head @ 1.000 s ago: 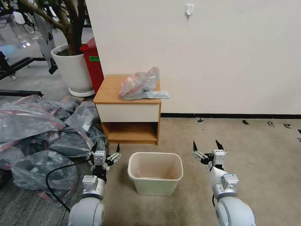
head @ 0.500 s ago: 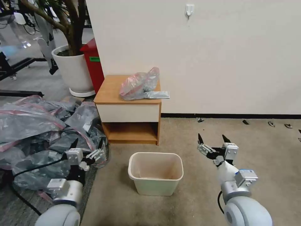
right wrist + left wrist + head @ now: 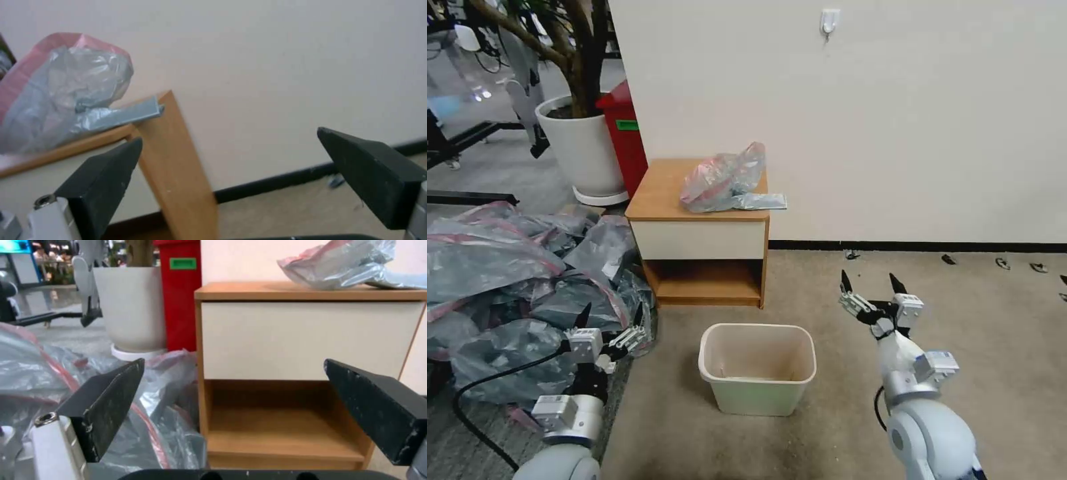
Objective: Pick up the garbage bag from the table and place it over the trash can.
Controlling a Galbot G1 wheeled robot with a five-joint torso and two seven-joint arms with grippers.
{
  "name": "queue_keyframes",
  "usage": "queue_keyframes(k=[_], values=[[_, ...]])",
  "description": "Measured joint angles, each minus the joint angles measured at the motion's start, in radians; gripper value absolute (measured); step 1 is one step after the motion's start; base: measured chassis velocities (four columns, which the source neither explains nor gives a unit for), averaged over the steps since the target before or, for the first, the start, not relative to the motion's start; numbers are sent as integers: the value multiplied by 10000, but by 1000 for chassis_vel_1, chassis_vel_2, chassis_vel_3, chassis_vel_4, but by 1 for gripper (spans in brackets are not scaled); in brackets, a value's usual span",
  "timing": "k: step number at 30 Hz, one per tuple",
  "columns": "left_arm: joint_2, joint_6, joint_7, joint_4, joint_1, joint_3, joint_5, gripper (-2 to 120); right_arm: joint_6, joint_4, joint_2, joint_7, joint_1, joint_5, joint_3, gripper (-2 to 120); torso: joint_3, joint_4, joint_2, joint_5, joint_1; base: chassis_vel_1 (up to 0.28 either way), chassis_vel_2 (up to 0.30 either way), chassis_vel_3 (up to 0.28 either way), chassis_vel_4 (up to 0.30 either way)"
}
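Here the garbage bag (image 3: 725,179) lies crumpled on the table (image 3: 660,193), just above the middle of the head view, with a flat grey corner poking past the table's right edge beside the wall (image 3: 894,120). Below it, in the lower centre of the frame, the trash can (image 3: 757,368) stands on the carpet with nothing draped over its rim. The left gripper (image 3: 608,319) hovers at lower left, beside the heap of grey-pink bags (image 3: 500,267) — its fingers spread wide, gripping nothing. The right gripper (image 3: 870,289) hangs at lower right of centre, to the right of the can and lower in the frame than the table top, its fingers likewise wide apart and bare. In the left wrist view the table's white drawer front (image 3: 307,340) sits between the two dark fingertips (image 3: 111,396) — the bag's folds show at the upper right corner, and a red bin (image 3: 182,290) and white plant pot (image 3: 131,303) stand at upper left
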Motion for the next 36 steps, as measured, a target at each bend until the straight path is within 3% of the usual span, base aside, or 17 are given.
queue_keyframes(k=[2, 4, 7, 9, 10, 11, 15, 18, 20, 27, 36], values=[[-61, -86, 0, 60, 29, -11, 16, 100, -242, -334, -104, 521, 645, 1297, -413, 100, 0, 0, 0, 0, 0, 0, 0, 0, 0], [-77, -100, 0, 70, 40, -14, 21, 100, -300, -405, -126, 649, 807, 1656, -518, 100, 0, 0, 0, 0, 0, 0, 0, 0, 0], [-159, -231, 0, 136, 88, -42, 48, 100, -683, -786, -175, 1590, 1921, 4553, -1096, 100, 0, 1, -1, 0, -1, 0, 0, 0, 0], [-159, -231, 0, 136, 88, -42, 48, 100, -683, -786, -175, 1590, 1921, 4553, -1096, 100, 0, 1, -1, 0, -1, 0, 0, 0, 0], [-224, -456, 48, 202, 92, -87, 40, 100, -1085, -1432, -7, 2664, 3267, 7975, -1379, 100, 1, 1, -2, -1, -1, 0, 0, 0, 0], [-258, -625, 188, 268, 100, -186, 29, 100, -1278, -1911, 108, 3152, 4072, 9520, -1462, 100, 1, 0, -2, 0, 0, 0, 0, 0, 0], [-326, -816, 268, 339, 167, -311, 29, 100, -1468, -2738, 310, 3453, 5205, 10874, -1550, 100, 1, -1, -2, -1, 0, 0, 0, 0, 0], [-360, -854, 274, 339, 208, -345, 33, 100, -1472, -3157, 414, 3463, 5672, 11079, -1611, 100, 0, 0, -2, 0, 0, 0, 0, 0, 0], [-441, -877, 276, 326, 271, -435, 50, 100, -1463, -4226, 561, 3447, 6575, 11240, -1789, 100, 2, 2, -2, 0, 0, 0, 0, 0, 0], [-721, -880, 276, 325, 296, -534, 239, 100, -1359, -6016, 674, 3076, 7710, 11248, -2004, 100, 1, 0, -2, 0, 0, 0, 0, 0, 0], [-885, -897, 257, 404, 307, -645, 383, 100, -1295, -7098, 929, 2720, 8507, 11192, -2001, 99, 0, 0, -2, 0, 1, 0, 0, 0, 0]])
